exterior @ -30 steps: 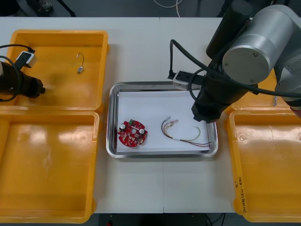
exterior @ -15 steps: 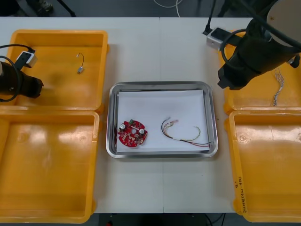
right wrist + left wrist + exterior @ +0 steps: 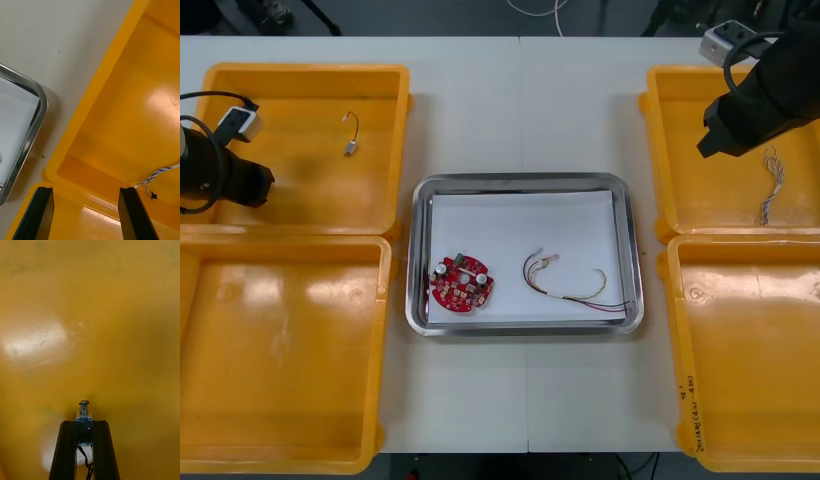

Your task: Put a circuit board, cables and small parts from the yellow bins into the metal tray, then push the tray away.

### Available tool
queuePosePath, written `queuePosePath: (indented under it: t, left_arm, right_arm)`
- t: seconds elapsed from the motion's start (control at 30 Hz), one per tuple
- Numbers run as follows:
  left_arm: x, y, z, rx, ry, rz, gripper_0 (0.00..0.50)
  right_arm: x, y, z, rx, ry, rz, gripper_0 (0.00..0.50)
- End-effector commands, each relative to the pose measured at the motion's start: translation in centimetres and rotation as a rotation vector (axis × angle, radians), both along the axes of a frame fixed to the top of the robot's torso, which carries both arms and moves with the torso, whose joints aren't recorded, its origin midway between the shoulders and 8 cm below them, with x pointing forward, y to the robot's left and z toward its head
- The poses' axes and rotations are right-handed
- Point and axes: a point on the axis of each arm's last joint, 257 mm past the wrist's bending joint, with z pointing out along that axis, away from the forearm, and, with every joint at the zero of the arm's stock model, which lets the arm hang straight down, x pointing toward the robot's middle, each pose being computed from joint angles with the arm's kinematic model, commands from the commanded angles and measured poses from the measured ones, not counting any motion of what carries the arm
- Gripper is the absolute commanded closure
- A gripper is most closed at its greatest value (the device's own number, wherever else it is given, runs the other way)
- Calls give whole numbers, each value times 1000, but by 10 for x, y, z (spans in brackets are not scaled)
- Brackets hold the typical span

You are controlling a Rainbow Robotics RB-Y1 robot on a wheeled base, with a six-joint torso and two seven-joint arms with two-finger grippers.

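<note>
Over the far-left yellow bin (image 3: 395,150) my left gripper (image 3: 262,185) is shut on a small metal part (image 3: 84,419) with a black wire; the part sits between the fingertips of the left gripper (image 3: 84,426) above the bin floor. My right gripper (image 3: 708,143) hangs open over the far-right yellow bin (image 3: 660,150); the right gripper (image 3: 86,212) is bare, a short way from a twisted blue and white cable (image 3: 157,174) (image 3: 770,185). The metal tray (image 3: 525,182), white inside, holds a red circuit board (image 3: 462,283) and a red and yellow cable (image 3: 572,285).
Another small metal part with a wire (image 3: 351,135) lies in the far-left bin. The two near yellow bins (image 3: 280,450) (image 3: 780,455) look bare. The tray's corner (image 3: 39,108) lies beside the far-right bin's rim.
My right arm has swung from above the tray back to the far-right bin, still open. The left gripper has shut on the small metal part.
</note>
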Motion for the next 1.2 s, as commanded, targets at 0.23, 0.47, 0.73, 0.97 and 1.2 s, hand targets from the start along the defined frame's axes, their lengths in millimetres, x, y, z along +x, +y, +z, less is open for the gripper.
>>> queuePosePath:
  t: [0.23, 0.47, 0.73, 0.97, 1.2]
  left_arm:
    - [-4, -27, 81, 9, -27, 66, 500]
    - [-20, -52, 99, -24, -5, 109, 500]
    - [-42, -98, 112, -52, 4, 165, 500]
    - [-59, -147, 115, -78, -3, 197, 500]
    - [-66, -200, 110, -109, -29, 209, 500]
  right_arm:
    - [28, -72, 46, 39, -33, -258, 0]
    - [29, -105, 36, 71, 28, -377, 0]
    - [39, -137, 22, 152, 42, -486, 0]
    - [55, -161, 10, 182, 6, -558, 0]
    - [68, -177, -6, 210, -1, -630, 0]
